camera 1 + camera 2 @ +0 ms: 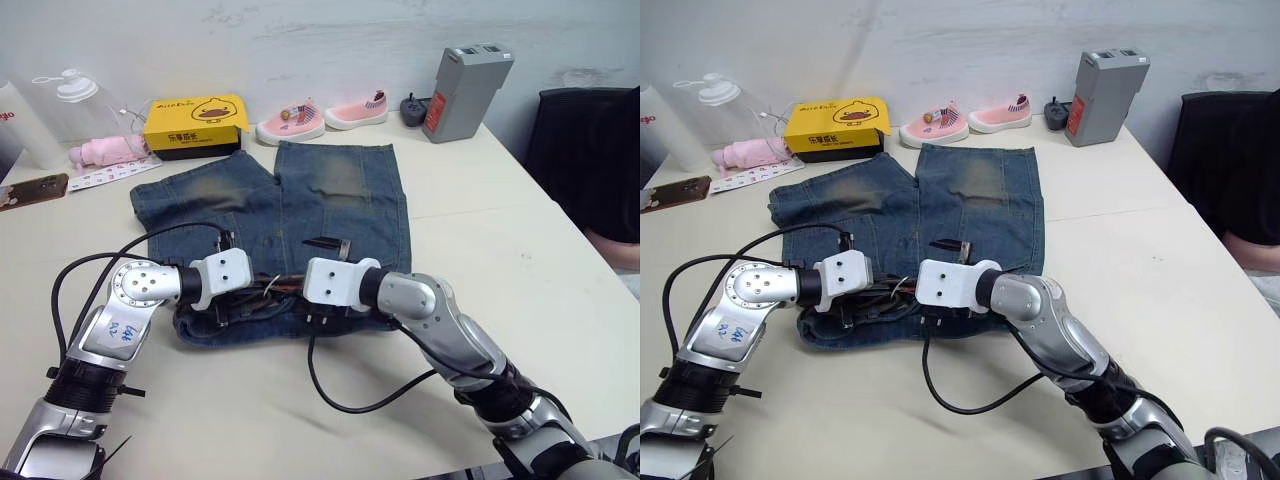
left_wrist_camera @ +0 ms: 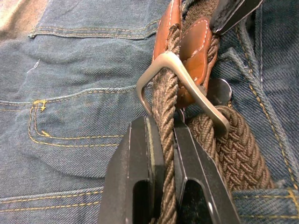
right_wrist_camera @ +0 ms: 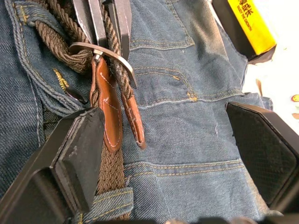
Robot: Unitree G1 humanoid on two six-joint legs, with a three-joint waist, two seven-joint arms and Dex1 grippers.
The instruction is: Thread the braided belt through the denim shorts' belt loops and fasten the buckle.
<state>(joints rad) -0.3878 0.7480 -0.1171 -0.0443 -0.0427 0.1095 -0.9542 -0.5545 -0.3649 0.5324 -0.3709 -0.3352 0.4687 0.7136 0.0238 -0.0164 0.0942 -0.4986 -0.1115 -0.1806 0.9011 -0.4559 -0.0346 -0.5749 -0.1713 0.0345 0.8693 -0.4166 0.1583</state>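
Braided belt (image 2: 233, 140) lies along waistband of denim shorts (image 1: 300, 200), strap already through buckle (image 2: 161, 63). Left gripper (image 2: 163, 140) clamped on strap just past buckle. Right gripper (image 3: 173, 149) spread wide, holding nothing. Prong seating not discernible; fastening judged unfinished.

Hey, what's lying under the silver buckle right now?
Under the buckle runs the braided belt, pinched by the left gripper, with the denim shorts beneath. A metal shorts button peeks out beside it; the prong is hidden.
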